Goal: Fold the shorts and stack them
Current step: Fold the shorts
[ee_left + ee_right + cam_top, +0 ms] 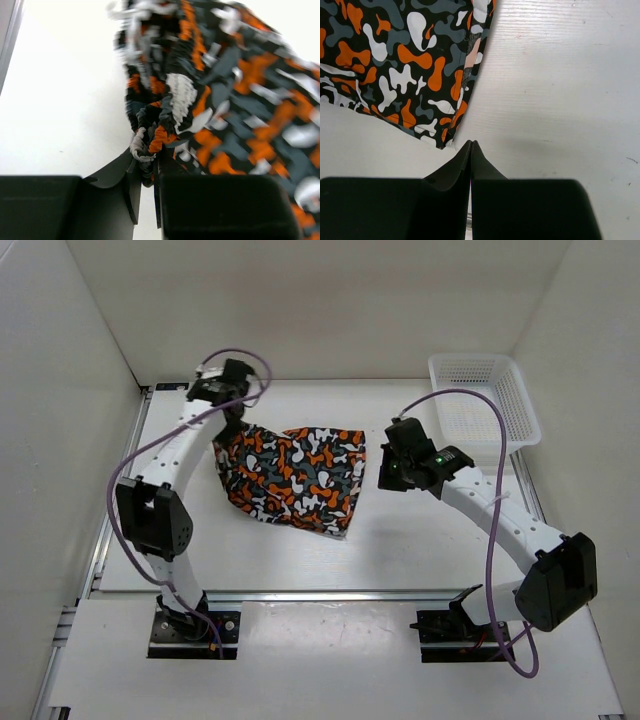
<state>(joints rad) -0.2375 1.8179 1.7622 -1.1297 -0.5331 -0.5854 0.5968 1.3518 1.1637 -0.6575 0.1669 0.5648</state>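
Clearly the shorts (295, 478) lie spread left of centre on the table (430, 540), one far corner pinched — the left gripper (146, 176) is clamped on bunched waistband. Lift that corner low and carry it evenly across for a square fold. The right gripper (470, 149), closed and empty just beside the hem, could pin the cloth.

The shorts (295, 478) are matt cloth, the table (420, 540) smooth and white, the basket (482, 400) plastic mesh.

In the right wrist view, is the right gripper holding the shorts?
No: the right gripper is shut on nothing, over the table beside the shorts.
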